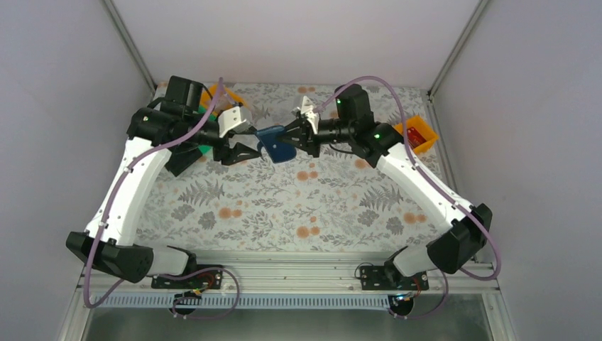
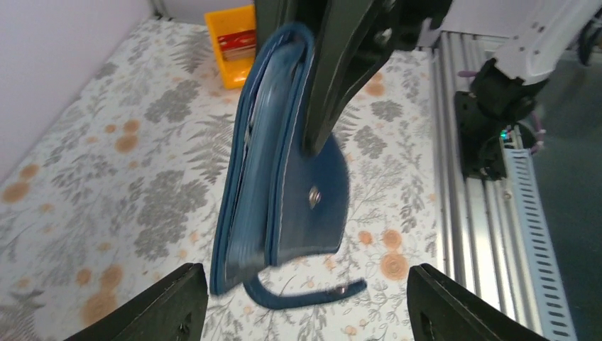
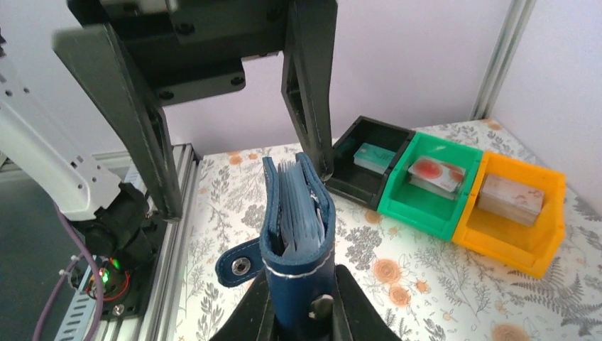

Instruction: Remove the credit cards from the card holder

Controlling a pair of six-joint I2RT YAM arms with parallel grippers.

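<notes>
We find no brand or wording that we can read: the print on the credit cards in the bins is too small, and the card holder shows only plain navy leather, white stitching and a metal snap. The holder hangs in the air above the middle of the table, folded, with its spine clamped between the closed jaws of the right gripper. The left gripper stands wide open, one finger on either side of the holder, with nothing in its grasp.

Only the right wrist view shows us the row of black bin, green bin and orange bin, each with cards inside, and the lighter blue pockets fanned between the covers. The left wrist view shows the loose strap curling under the holder, and a second orange bin with something red in it. From above the left arm hides most of the bin row.

The table carries a pale cloth printed with grey ferns and orange flowers; white walls with metal posts close it in, and an aluminium rail runs along the near edge
</notes>
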